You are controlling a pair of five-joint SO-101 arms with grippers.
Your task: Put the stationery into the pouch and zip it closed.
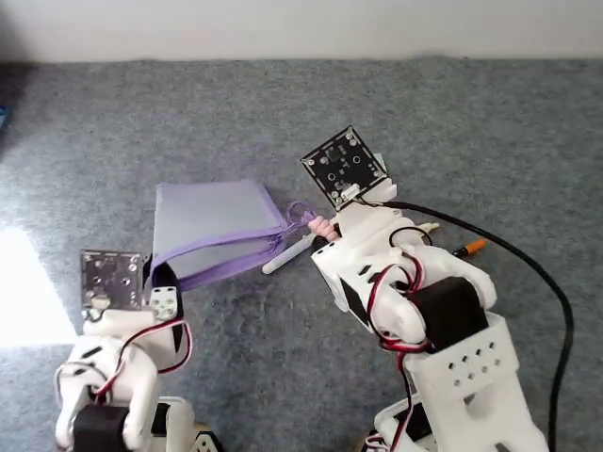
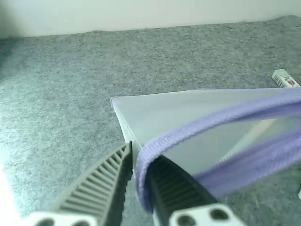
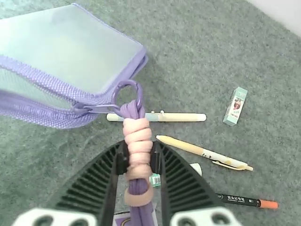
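pinching the pink-and-purple pull cord [image 3: 137, 136] between its two ribbed fingers, the right gripper [image 3: 138, 150] sits just off one corner of the pouch [image 1: 212, 226]. the cord runs from the jaws to a purple ring [image 3: 127, 92] on the zip slider. the pouch is pale and translucent, edged with purple zip tape [image 2: 211, 122], and it lies on the grey felt table [image 1: 452, 122] between the two arms. its mouth gapes along the edge nearer the arms, with the two tapes standing apart and the upper one arching above the lower. at the pouch's far corner from the slider, the left gripper [image 2: 141, 162] has its fingers pressed together on the upper tape. at least five pieces of stationery lie on the felt outside the pouch. a cream pen [image 3: 157, 117] rests just beside the slider end, passing behind the cord. a second cream pen with a clip [image 3: 202, 153] lies near it, tilted. an orange-tipped marker [image 3: 247, 201] lies farther out, beside the right arm. a small mint eraser [image 3: 235, 106] sits apart from the pens. whether anything is inside the pouch cannot be told through its cloudy wall.
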